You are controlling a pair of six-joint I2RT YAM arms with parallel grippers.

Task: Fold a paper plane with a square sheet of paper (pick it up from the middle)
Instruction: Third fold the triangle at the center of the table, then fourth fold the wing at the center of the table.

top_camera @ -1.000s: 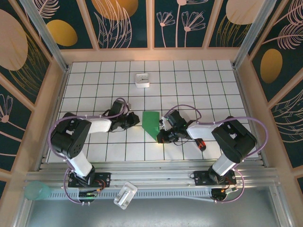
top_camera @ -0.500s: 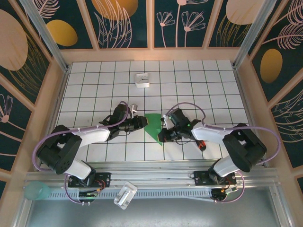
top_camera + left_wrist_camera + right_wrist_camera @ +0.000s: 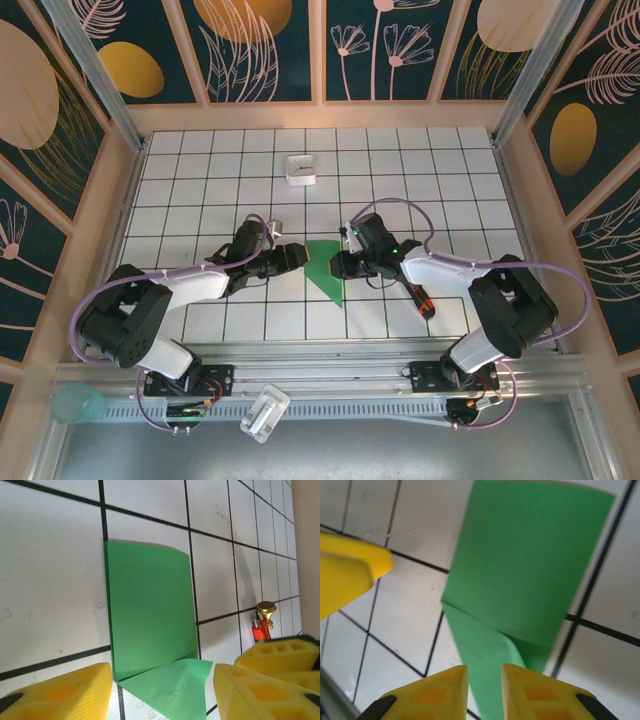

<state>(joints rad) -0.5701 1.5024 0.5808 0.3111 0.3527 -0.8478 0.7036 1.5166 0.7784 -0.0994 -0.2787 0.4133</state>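
Flanking the part-folded square sheet of paper point(image 3: 324, 266), left gripper point(image 3: 297, 258) gapes wide, right gripper point(image 3: 341, 266) narrowly; neither clamps it. Next crease likely needs a fresh edge grasp.

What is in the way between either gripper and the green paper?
Nothing visible. The folded green paper lies on the tiles between the left gripper and right gripper; the screwdriver lies off beyond the right one.

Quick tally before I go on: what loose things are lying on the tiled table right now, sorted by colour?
Green: 1, folded paper
White: 1, small box
Red and black: 1, screwdriver
Total: 3
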